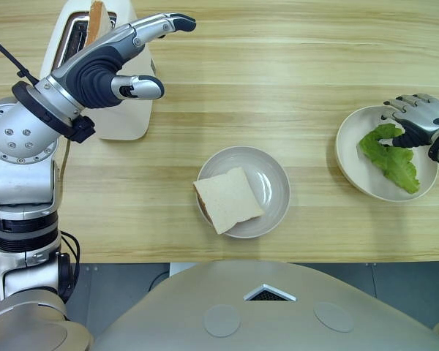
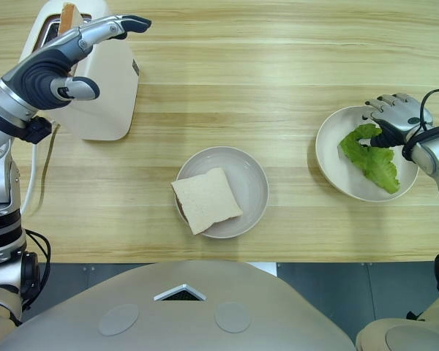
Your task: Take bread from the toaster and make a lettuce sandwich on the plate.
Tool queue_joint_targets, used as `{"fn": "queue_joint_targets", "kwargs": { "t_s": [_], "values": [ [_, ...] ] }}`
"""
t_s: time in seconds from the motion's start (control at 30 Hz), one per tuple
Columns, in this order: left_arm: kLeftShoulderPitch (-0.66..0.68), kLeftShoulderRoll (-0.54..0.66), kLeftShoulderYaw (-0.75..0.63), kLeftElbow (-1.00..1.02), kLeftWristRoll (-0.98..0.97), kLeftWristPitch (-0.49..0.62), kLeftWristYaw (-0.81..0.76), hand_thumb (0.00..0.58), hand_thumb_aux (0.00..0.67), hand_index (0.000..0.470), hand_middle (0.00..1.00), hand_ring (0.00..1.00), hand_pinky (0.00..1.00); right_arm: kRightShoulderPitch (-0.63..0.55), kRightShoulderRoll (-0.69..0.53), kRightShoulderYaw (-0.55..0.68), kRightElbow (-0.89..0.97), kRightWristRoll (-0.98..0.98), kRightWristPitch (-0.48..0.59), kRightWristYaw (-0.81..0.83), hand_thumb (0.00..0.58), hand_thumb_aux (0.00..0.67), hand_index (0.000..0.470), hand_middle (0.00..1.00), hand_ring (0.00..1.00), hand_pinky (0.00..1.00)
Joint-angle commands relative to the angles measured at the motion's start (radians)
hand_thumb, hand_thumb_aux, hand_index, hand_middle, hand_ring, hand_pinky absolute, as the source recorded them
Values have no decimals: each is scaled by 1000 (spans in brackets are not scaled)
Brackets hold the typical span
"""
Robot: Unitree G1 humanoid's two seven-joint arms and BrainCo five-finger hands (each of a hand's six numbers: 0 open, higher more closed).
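Left eye view, looking down on a pale wooden table [image 1: 278, 73]. At your upper left stands a white, boxy toaster [image 1: 124, 121], and one tan slice of toast [image 1: 96, 20] sticks upright out of its slot. Your robot's left hand [image 1: 110, 69] hangs in front of the toaster, just beside that slice. Its fingers are stretched out straight toward the right, spread apart, and it holds nothing.

Near the table's front edge, in the middle, sits a round grey ceramic plate [image 1: 276, 175]. A square slice of pale bread [image 1: 228, 199] lies flat on the plate's left half, with one corner reaching over the rim.

Well apart, at your right, sits a round cream-coloured dish [image 1: 351, 168] holding a crinkled green lettuce leaf [image 1: 391, 157]. The right hand [image 1: 418, 113] rests over the dish's upper right rim, touching the top end of the leaf. You cannot tell from here whether it grips the lettuce or only rests against it.
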Motion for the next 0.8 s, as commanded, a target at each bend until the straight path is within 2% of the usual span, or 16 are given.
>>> {"fn": "queue_joint_targets", "kwargs": {
  "t_s": [0.03,0.07,0.5,0.63,0.8],
  "values": [
    [3,17,3,-2,7,8,-3,0,0,0,0,0,0,9,-14,11,-15,-2,-15,11,576,612,429,0,0,0],
    [3,18,4,0,7,8,-3,0,0,0,0,0,0,13,-14,9,-18,3,-18,13,580,670,470,0,0,0],
    [10,16,12,12,6,6,3,0,0,0,0,0,0,45,-29,-65,-46,132,-82,28,580,670,470,0,0,0],
    [9,15,9,17,7,5,4,0,0,0,0,0,0,56,-67,-135,-97,212,-111,52,580,670,470,0,0,0],
    [6,16,11,30,2,2,3,0,0,0,0,0,0,113,-142,-271,-264,368,-140,152,580,670,470,0,0,0]
  ]
}}
